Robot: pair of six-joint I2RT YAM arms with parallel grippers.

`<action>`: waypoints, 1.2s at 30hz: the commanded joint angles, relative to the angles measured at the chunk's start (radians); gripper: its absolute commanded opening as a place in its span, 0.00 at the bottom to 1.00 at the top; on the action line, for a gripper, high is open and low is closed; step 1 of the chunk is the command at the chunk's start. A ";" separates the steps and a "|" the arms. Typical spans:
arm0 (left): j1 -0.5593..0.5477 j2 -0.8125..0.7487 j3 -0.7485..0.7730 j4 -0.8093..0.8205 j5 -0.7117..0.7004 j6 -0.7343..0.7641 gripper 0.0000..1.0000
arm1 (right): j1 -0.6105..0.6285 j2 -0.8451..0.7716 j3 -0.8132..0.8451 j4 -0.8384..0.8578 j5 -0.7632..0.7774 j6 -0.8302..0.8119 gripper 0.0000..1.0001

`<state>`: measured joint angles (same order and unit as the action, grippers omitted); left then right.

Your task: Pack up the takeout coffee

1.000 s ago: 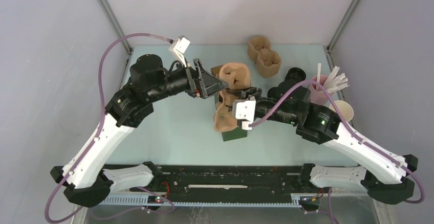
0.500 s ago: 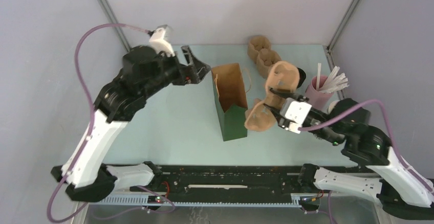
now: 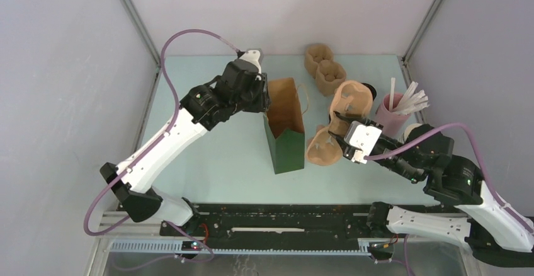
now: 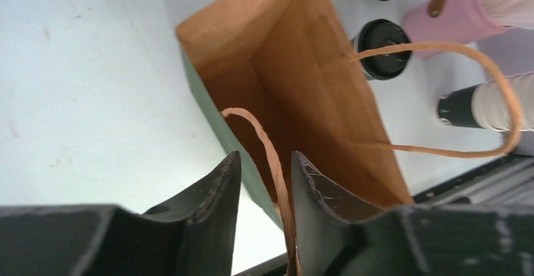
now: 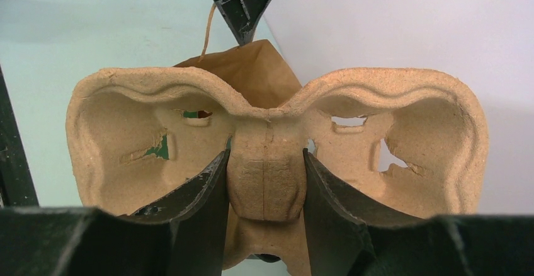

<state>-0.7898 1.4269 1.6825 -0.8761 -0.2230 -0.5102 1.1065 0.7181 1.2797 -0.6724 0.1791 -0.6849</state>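
Brown pulp carrier (image 5: 126,112) is pinched at its middle by the right gripper (image 5: 264,156), arm raised. The left arm arches over the paper bag (image 4: 283,68), the left gripper (image 4: 264,159) straddling its handle (image 4: 259,130); I cannot tell whether it pinches. The coffee (image 4: 381,48) stands beyond the bag on the pale-green table (image 3: 214,156), with grey walls (image 3: 63,68) around.

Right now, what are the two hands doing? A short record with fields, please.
bag: green paper bag, standing open
left hand: at the bag's rim, fingers either side of one handle, gap showing
right hand: clamped on the middle of a pulp cup carrier, beside the bag
takeout coffee: black-lidded cup on the table by the pink straw cup, outside the bag
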 commanded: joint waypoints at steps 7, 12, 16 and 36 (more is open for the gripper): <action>0.001 -0.084 0.089 0.032 -0.203 0.281 0.00 | 0.004 0.059 0.012 0.105 0.026 0.052 0.45; 0.001 -0.138 0.137 0.034 -0.173 0.395 0.00 | -0.013 0.116 0.011 0.187 0.050 0.083 0.45; 0.002 -0.176 0.013 0.076 -0.008 0.321 0.00 | -0.029 0.170 0.011 0.287 0.083 0.100 0.46; 0.018 -0.251 -0.247 0.341 0.209 -0.028 0.00 | -0.116 0.389 -0.129 0.547 0.156 0.253 0.41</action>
<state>-0.7799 1.2030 1.4094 -0.6033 -0.0612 -0.4599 1.0073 1.1236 1.1820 -0.2089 0.2951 -0.4995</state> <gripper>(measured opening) 0.017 0.494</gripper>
